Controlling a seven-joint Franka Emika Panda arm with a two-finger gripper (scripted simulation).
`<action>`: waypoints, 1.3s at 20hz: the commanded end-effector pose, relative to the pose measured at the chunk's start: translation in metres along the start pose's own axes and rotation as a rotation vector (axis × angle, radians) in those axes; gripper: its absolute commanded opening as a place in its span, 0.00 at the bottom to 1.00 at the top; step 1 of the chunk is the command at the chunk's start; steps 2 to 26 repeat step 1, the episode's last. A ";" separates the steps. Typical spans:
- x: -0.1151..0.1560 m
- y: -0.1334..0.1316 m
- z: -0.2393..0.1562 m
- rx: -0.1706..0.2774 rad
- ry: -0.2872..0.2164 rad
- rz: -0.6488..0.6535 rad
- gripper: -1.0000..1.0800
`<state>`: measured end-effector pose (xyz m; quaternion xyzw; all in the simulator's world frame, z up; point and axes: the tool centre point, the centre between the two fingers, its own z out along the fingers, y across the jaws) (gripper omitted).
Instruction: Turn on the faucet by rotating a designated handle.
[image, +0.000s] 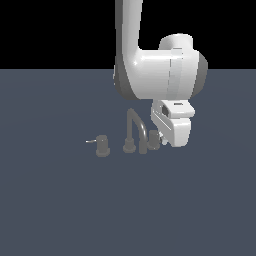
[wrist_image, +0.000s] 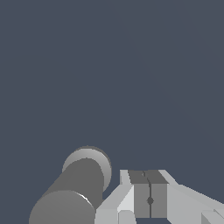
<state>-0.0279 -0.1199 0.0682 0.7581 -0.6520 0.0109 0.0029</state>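
1. The handle (image: 153, 142) sits right at the claw (image: 159, 138) in the exterior view, just off at about 8 o'clock from the fingertips and mostly in plain view, with only its right edge behind the white hand. In the wrist view the same knob (wrist_image: 76, 190) is the fat grey cylinder right beside the fingers (wrist_image: 142, 199). Looks very close, but I can't tell if they actually touch.
2. The claw is closed up tight: the two dark pads are pressed together with only a thin seam between them, and nothing is pinched in there.
3. The knob is a stubby cylinder standing upright on the floor in the exterior view. A thin pale sliver shows on it in the wrist view, but which way the lever points is hidden.
4. The faucet (image: 136, 131) has its arched spout at about 9 o'clock from the claw, with the other knob (image: 102, 145) farther out the same way, its lever sticking toward the exterior view's left.
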 end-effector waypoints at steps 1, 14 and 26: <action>-0.045 -0.007 0.003 -0.009 -0.020 -0.059 0.00; -0.045 -0.007 0.003 -0.009 -0.020 -0.059 0.00; -0.045 -0.007 0.003 -0.009 -0.020 -0.059 0.00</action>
